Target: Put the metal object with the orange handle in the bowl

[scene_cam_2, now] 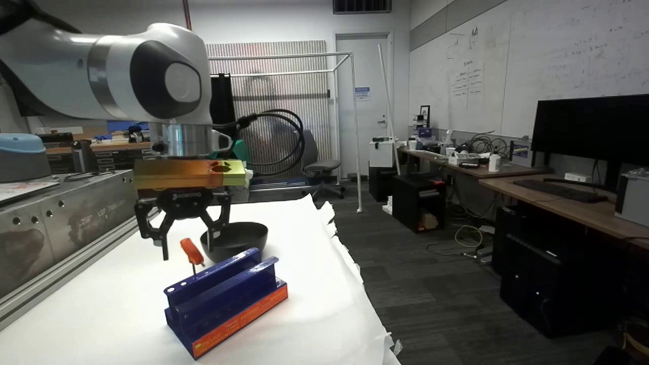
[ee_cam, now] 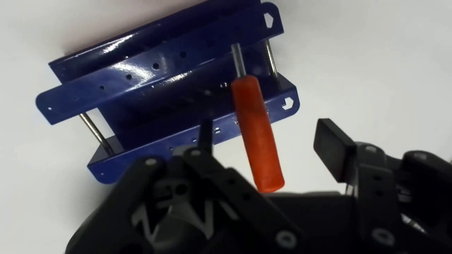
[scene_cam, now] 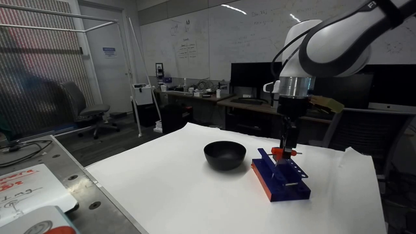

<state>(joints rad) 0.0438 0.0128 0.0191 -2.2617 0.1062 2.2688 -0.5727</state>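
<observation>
1. Black two-finger gripper (ee_cam: 269,143): fingers (ee_cam: 331,149) parted, flanking the orange-handled slim metal tool (ee_cam: 257,134), standing in the blue metal rack (ee_cam: 141,72).
2. Likely step: grasp alignment.
3. Next: close, lift clear, transfer to round black bowl (scene_cam: 225,158).

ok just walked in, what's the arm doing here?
The Panda arm has its tool open around the handle of the orange-handled driver; the wrist view shows a gap on each side, so nothing is gripped yet. The driver stands tilted at the blue metal stand; can't tell whether its tip sits in a hole. The black bowl, where the driver is meant to go, sits on the white sheet, apart from the stand.
</observation>
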